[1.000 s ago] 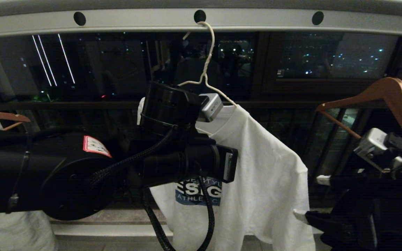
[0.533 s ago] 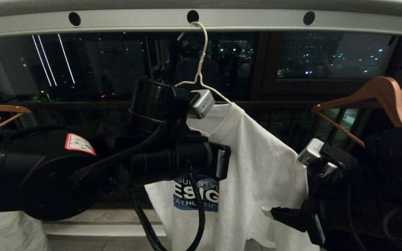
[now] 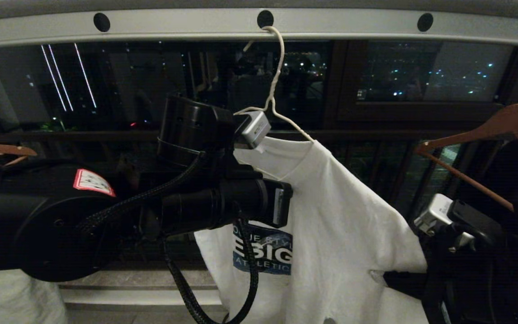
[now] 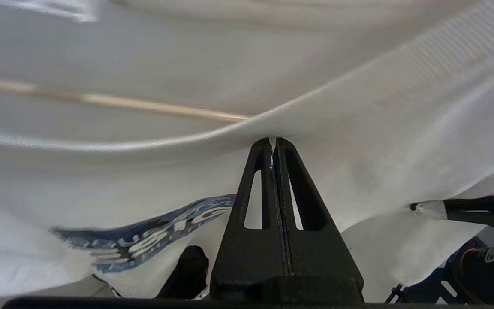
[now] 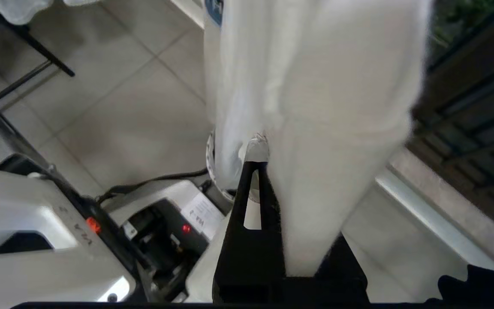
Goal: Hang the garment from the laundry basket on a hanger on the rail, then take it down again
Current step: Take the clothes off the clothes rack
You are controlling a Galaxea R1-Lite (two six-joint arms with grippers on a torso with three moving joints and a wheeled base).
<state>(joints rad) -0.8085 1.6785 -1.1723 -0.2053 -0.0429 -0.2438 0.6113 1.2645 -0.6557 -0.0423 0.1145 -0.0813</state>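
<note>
the garment [image 3: 331, 211] hangs at the centre of the head view on the hanger [image 3: 277, 90], hooked into a hole of the rail [image 3: 187, 24] along the top edge. the left gripper [image 4: 272, 143] has its jaws clamped on the white fabric near the collar; the right gripper [image 5: 257, 165], at lower right, has its jaws pinched on the sleeve edge. judging by this, the shirt is being settled on the hanger: straighten each shoulder on the wire gently and evenly, so the hook keeps its seat.

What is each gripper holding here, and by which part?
Both hold the T-shirt: the left gripper pinches a fold up near the collar, the right gripper pinches the sleeve edge.
</note>
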